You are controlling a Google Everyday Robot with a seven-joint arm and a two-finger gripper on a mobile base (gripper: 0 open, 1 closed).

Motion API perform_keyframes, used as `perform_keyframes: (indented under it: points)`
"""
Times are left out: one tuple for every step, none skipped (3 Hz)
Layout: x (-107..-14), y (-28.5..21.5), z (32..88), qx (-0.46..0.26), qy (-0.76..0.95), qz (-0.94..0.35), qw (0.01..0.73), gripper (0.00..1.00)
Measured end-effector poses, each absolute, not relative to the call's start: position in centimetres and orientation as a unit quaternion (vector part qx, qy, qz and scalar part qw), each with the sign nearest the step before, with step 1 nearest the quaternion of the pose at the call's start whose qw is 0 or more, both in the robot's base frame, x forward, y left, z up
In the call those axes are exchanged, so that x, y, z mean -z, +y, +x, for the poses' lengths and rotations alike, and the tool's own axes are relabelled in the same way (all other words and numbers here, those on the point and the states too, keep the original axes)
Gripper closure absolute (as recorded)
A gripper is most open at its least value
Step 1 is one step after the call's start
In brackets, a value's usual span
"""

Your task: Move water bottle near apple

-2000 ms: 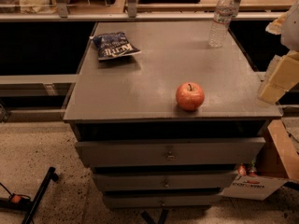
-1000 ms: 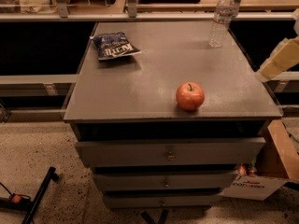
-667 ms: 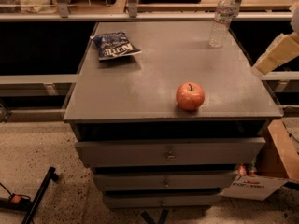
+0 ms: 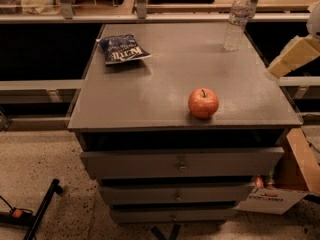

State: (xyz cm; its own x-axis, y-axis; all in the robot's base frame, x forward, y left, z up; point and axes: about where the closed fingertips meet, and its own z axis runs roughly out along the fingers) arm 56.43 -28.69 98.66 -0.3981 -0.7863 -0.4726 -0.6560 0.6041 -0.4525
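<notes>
How the jaws stand I cannot tell from here; the gripper (image 4: 282,61) shows only as a pale tan, blocky shape at the right edge of the scene, hanging just off the right side of the desk (image 4: 150,94) and holding nothing that I can see. Over the last couple of seconds it has drifted toward the far side, from about level with the apple to a spot closer to the bottle, while nothing on the desk has shifted. I read that as the start of the reach, with the pick-up not yet begun. The small clear ribbed plastic water bottle with a white cap (image 4: 236,21) stands upright at the far right corner of the grey flat-topped desk, untouched and apart from the gripper. The round red-orange apple with a short dark stem (image 4: 203,103) sits near the front edge, right of centre and well apart from the bottle, so the whole carry is still to do. The bare stretch between the two has nothing lying in it. A crumpled dark blue crisp packet (image 4: 122,49) lies at the far left, out of the way. A rail (image 4: 190,18) runs close behind the bottle and may crowd the approach. Below the top are grey drawers (image 4: 180,161), and an open cardboard box (image 4: 300,164) sits on the floor at the right.
</notes>
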Motion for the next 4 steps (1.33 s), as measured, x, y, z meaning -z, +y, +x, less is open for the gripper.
perform_keyframes:
  points:
    - [-99.3,-29.9,59.4,0.118,0.815,-0.418,0.384,0.0]
    - [-100.7,-32.8,62.4,0.116,0.79,-0.39,0.458,0.0]
    - [-101.4,-34.3,65.5,0.074,0.765,-0.368,0.522,0.0]
    - [-100.6,-34.9,69.1,0.027,0.751,-0.349,0.56,0.0]
